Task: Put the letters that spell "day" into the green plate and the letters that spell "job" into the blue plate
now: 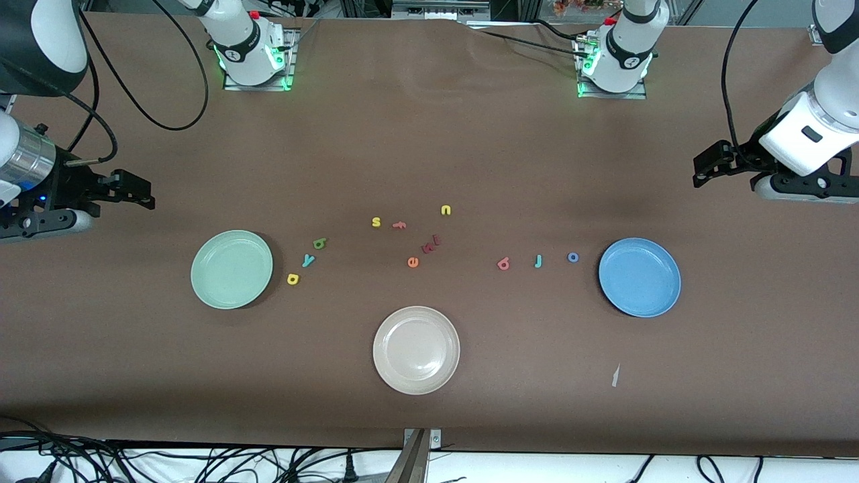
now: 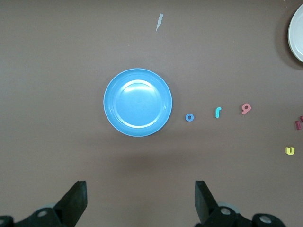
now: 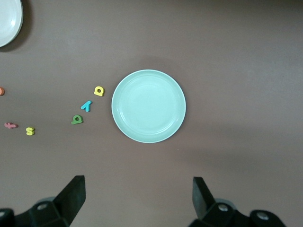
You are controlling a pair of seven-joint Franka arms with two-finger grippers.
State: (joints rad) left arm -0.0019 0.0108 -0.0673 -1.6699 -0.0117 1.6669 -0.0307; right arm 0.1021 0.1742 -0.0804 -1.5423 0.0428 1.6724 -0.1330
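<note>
The worktop [image 1: 429, 134] under me is plain matt brown, unpatterned. The green plate [image 1: 231, 269] is pale mint; the blue plate [image 1: 639, 277] is medium blue with a lighter sheen at centre; the third plate [image 1: 416, 349], toward the worktop's front edge, is beige. Letters noted: dark green d [image 1: 320, 243], teal y [image 1: 308, 260], yellow a [image 1: 293, 278]; salmon-red b [image 1: 503, 264], teal j [image 1: 538, 261], blue o [image 1: 572, 257]. Others: yellow s [image 1: 376, 222], yellow u [image 1: 446, 210], pinkish-red f [image 1: 399, 225], orange e [image 1: 413, 262], dark red piece [image 1: 430, 245]. My jaws are black on both arms.
</note>
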